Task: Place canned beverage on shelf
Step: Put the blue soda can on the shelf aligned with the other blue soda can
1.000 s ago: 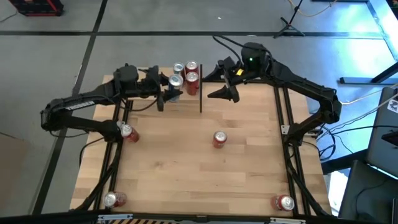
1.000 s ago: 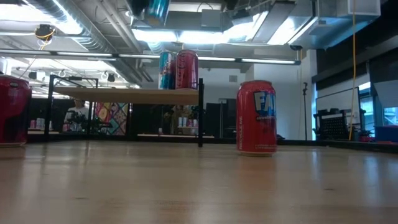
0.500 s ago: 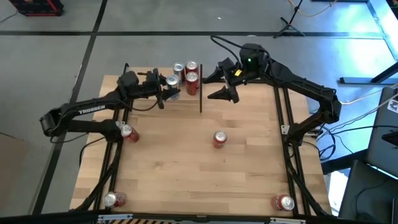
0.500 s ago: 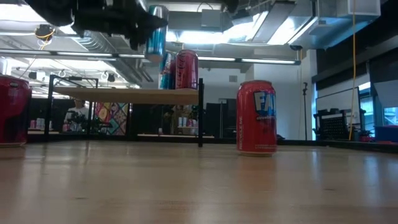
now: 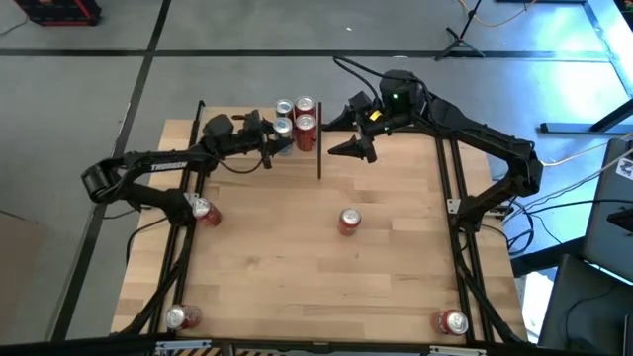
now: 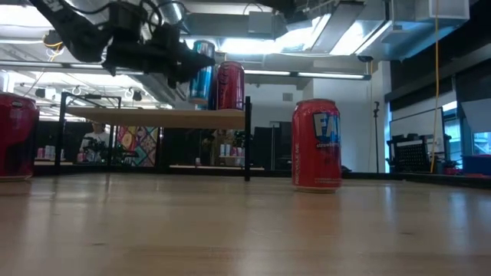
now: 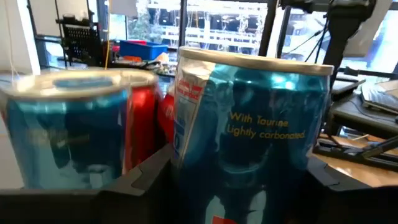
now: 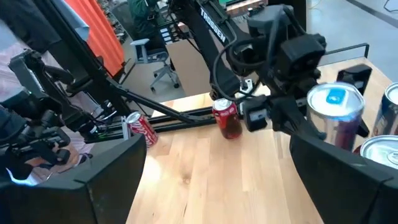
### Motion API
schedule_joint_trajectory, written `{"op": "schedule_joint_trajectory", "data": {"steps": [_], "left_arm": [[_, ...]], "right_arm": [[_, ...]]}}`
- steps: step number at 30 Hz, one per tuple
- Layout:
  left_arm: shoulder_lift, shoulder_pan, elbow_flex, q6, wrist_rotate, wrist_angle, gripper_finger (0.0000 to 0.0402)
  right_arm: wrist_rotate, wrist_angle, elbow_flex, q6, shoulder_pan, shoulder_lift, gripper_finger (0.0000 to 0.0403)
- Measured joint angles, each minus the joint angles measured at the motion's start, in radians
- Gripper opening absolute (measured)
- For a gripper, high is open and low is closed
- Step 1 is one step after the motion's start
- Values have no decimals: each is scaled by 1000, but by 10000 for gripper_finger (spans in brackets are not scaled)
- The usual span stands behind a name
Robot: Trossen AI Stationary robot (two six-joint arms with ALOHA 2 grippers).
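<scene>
From above, the left hand point(image 5: 278, 145) is gripping a blue can point(image 5: 281, 129) over the shelf point(image 5: 259, 158), right beside two red cans point(image 5: 305, 121) and another blue can point(image 5: 285, 109). The right hand point(image 5: 354, 124) is waiting wide open near the shelf, holding nothing.

From table height, the blue can point(image 6: 201, 73) is hanging just above the shelf board point(image 6: 157, 116).

In the left wrist view, the fingers point(image 7: 143, 180) are squeezing the blue can point(image 7: 252, 134).
</scene>
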Motion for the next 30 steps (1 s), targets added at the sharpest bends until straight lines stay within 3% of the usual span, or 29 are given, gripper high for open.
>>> {"op": "schedule_joint_trajectory", "data": {"steps": [19, 30], "left_arm": [[89, 28, 0, 26, -7, 61, 207], [92, 23, 0, -6, -20, 63, 261]], "right_arm": [[2, -2, 0, 0, 0, 0, 383], [1, -8, 0, 0, 0, 0, 383]]}}
